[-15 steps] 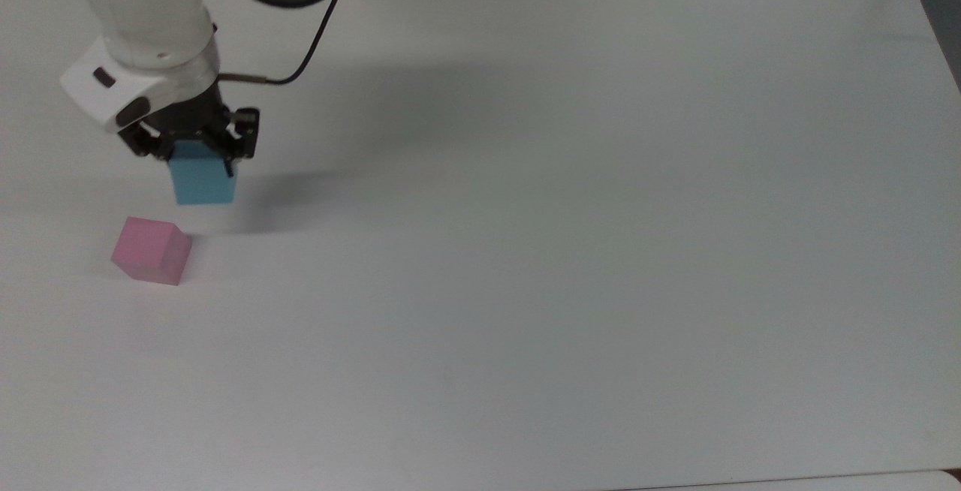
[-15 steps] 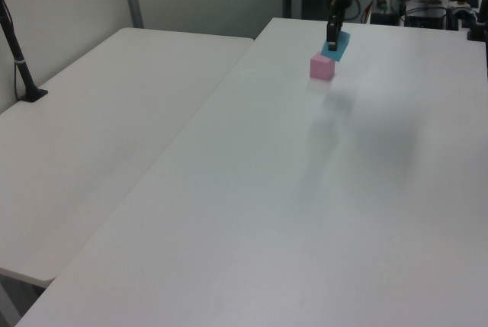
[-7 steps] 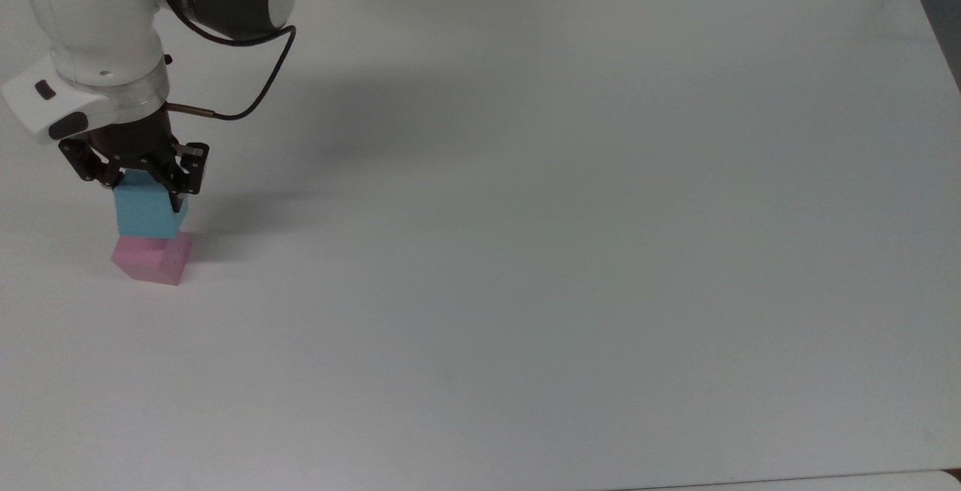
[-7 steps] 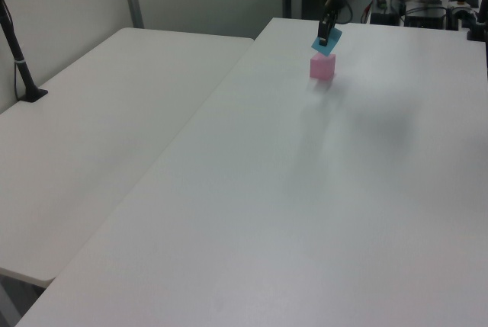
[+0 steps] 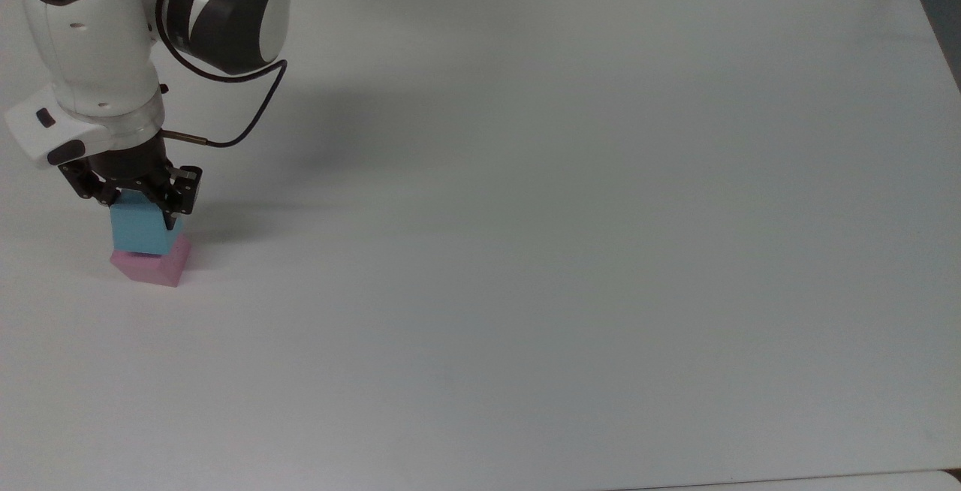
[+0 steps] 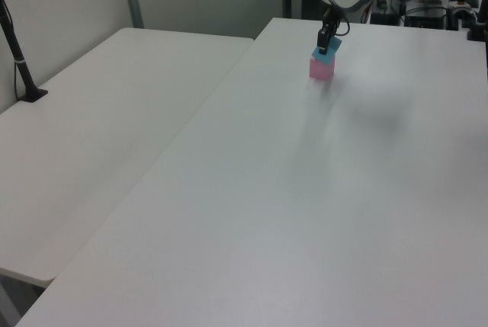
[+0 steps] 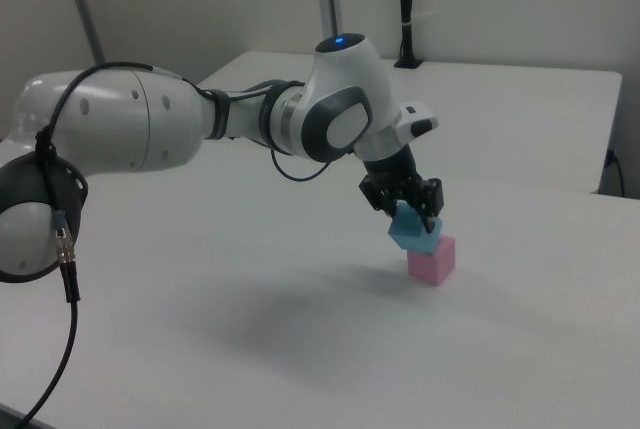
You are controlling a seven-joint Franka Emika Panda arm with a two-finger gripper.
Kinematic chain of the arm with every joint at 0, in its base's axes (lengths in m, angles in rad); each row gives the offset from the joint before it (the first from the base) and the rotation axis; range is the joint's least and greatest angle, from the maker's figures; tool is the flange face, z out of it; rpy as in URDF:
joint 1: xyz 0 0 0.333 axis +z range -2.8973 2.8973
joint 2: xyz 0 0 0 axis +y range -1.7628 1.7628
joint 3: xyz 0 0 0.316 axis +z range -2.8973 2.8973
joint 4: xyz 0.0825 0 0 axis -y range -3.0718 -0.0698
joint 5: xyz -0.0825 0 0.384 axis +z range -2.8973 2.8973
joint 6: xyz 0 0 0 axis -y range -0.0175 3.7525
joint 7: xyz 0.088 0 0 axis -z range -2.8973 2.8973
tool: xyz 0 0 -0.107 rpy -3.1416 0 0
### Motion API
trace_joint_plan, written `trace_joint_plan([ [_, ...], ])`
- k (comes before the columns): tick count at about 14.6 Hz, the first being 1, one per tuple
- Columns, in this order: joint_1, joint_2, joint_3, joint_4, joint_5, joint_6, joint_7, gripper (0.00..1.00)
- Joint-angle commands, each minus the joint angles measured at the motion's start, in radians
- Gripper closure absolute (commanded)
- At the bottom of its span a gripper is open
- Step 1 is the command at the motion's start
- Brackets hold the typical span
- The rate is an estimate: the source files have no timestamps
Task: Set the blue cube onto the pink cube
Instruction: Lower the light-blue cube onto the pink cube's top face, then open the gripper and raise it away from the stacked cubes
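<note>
The white worktop (image 5: 570, 213) carries the whole job at the top view's left edge, where the arm (image 7: 150, 134) reaches down over the two blocks. At its end the pincer (image 5: 141, 202) is clamped on the blue cube (image 5: 139, 230), with dark fingers (image 5: 174, 202) pressing its upper sides. The blue cube sits right over the pink cube (image 5: 161, 269), which rests flat on the worktop. In the right view the blue cube (image 7: 412, 232) looks tilted, one lower corner down at the pink cube's (image 7: 433, 259) top and overhanging toward the right view's left; whether they are touching or a sliver apart I cannot tell.

The step in hand is the set-down, and the care lies in squaring up before letting go. I judge the blue cube should be levelled so its bottom face lies flat on the pink top, and nudged toward the right view's right until the edges line up. Lower gently; a hard press on a corner could skid the light pink cube. Open only when the blue cube sits flat, then lift straight up so the fingers do not drag it off.
</note>
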Motion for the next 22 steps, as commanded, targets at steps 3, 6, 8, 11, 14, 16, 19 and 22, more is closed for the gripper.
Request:
trace_joint_plan([
  [3, 0.001, 0.019, -0.023, 0.011, 0.046, 0.015, 0.017, 0.26],
  [6, -0.007, 0.020, -0.026, 0.005, 0.069, 0.050, 0.021, 0.00],
  [8, -0.005, 0.020, -0.054, 0.003, 0.118, 0.094, 0.024, 0.00],
  [11, 0.010, -0.004, -0.057, 0.003, 0.120, 0.088, 0.048, 0.00],
  [14, 0.059, -0.163, -0.056, -0.107, 0.108, 0.026, 0.106, 0.00],
  [16, 0.093, -0.303, -0.048, -0.162, 0.105, -0.150, 0.114, 0.00],
  [19, 0.139, -0.447, -0.036, -0.179, 0.068, -0.440, 0.125, 0.00],
  [22, 0.185, -0.596, 0.030, -0.270, 0.019, -0.557, 0.167, 0.00],
])
